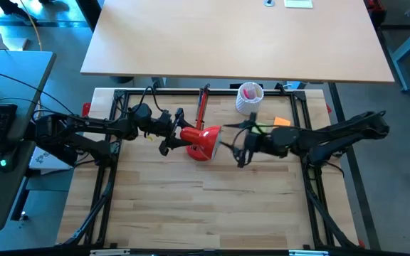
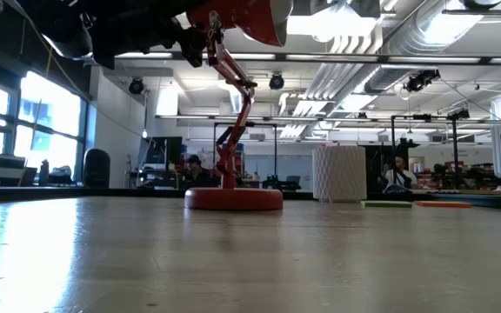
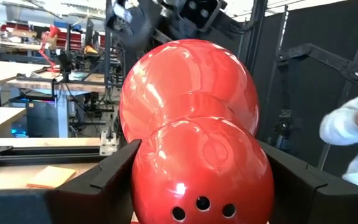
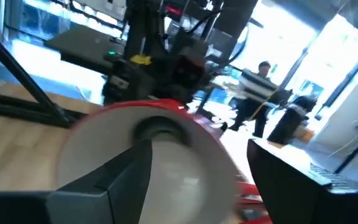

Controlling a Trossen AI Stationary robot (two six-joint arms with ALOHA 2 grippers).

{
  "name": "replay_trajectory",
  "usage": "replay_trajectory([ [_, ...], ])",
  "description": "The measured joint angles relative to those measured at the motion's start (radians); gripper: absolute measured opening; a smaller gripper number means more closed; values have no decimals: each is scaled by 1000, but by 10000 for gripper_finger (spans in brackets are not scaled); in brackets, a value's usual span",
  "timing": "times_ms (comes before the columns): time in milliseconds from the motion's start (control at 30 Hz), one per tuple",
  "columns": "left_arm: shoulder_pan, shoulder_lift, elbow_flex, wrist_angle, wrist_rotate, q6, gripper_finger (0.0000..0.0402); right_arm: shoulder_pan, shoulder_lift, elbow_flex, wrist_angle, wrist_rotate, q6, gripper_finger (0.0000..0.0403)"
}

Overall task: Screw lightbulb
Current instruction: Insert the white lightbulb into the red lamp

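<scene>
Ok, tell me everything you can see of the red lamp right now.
The red lamp is glossy, with a round flat base on the wooden table, a jointed red arm and a bulging shade with small vent holes. The shade is raised and turned sideways toward the right claw. The left claw grips the shade's back, fingers on both sides. The lightbulb sits in the shade's mouth between the right claw's fingers.

The lightbulb (image 4: 179, 171), white and rounded, sits between dark fingers at the open mouth of the red lamp shade (image 4: 135, 112), its base toward twelve o'clock.
</scene>
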Motion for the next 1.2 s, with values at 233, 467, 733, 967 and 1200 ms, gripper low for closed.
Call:
replay_trajectory([
  [233, 0, 0, 0, -1, -3, 6, 251, 39, -42, 1, -188, -7, -516, 259],
  [467, 2, -1, 0, 2, -17, -56, 263, 68, -41, 1, -240, 193, -425, 259],
  [733, 53, -1, -3, -72, 12, -159, 329, 69, -47, 1, -356, 226, -277, 259],
  [967, 86, -10, 0, -157, 6, -146, 332, 69, -47, 1, -383, 274, -269, 259],
  [1200, 103, -136, -3, -427, -131, -100, 332, 70, -47, 1, -428, 353, -236, 259],
])
